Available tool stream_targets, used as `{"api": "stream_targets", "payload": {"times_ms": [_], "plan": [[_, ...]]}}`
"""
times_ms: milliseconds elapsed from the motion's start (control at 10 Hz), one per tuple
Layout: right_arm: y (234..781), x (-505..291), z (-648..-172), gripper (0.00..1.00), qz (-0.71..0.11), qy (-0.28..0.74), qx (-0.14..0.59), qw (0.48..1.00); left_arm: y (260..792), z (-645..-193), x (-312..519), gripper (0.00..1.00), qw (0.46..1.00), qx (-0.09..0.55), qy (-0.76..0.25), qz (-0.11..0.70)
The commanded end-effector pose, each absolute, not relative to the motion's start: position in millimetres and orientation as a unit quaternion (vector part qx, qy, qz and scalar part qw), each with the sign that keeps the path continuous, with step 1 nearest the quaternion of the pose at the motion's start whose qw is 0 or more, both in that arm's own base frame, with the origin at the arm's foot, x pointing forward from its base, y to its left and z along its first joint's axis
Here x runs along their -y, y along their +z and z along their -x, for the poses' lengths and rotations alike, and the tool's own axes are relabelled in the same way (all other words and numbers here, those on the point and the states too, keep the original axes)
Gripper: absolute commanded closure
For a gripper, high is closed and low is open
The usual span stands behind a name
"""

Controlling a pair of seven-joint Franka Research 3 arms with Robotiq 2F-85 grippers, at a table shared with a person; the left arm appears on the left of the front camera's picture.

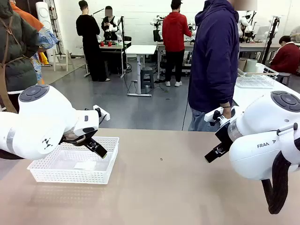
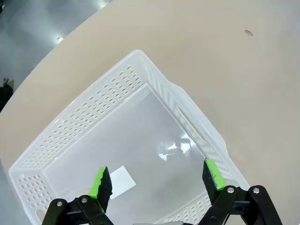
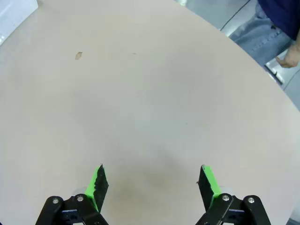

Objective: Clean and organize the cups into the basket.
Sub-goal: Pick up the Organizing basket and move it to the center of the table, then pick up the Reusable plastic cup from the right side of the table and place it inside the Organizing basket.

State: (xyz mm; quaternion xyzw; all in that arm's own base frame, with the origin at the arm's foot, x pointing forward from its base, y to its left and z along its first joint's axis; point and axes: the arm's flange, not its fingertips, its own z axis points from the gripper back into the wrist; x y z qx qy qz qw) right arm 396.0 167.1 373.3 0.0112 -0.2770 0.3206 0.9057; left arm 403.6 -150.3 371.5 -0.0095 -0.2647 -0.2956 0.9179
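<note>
Left wrist view looks down along my left pincer point(image 2: 157, 176), whose two green-padded fingers stand spread wide with nothing between them. Directly below it sits the basket point(image 2: 117, 86). There is one: a shallow rectangular tub of white plastic, its sides pierced by rows of small holes, a handle cutout in one long wall, its floor smooth and glossy. One small white label point(image 2: 121, 179) lies flat on that floor, just ahead of one fingertip. I cannot tell whether the fingers touch the plastic. My right pincer point(image 3: 152, 180) is also spread and grips nothing. It hangs over the bare tan table point(image 3: 140, 117), well apart from the basket, which lies away toward my other arm. One dark speck point(image 3: 78, 55) marks the tabletop ahead of this pincer. Beyond it one person point(image 1: 215, 61) stands at the far edge, one hand point(image 3: 291, 55) hanging at the side. Far past the right pincer, on a separate white table beside that person, the cups point(image 1: 251, 65) stand upright and close together in one wire basket point(image 1: 255, 80). I count three tumblers, one of them tan and the others paler, though they are too small to name their colours surely.
</note>
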Motion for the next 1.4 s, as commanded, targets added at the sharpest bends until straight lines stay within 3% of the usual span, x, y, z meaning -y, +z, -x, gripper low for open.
{"api": "stream_targets", "payload": {"times_ms": [0,1300], "plan": [[373.3,-167.1,-396.0,0.00,-0.011,0.321,0.277,0.906,371.5,-403.5,150.4,0.00,0.918,0.265,-0.296,0.009],[373.3,-167.1,-396.0,0.00,-0.011,0.321,0.277,0.906,371.5,-403.5,150.4,0.00,0.918,0.265,-0.296,0.009]]}}
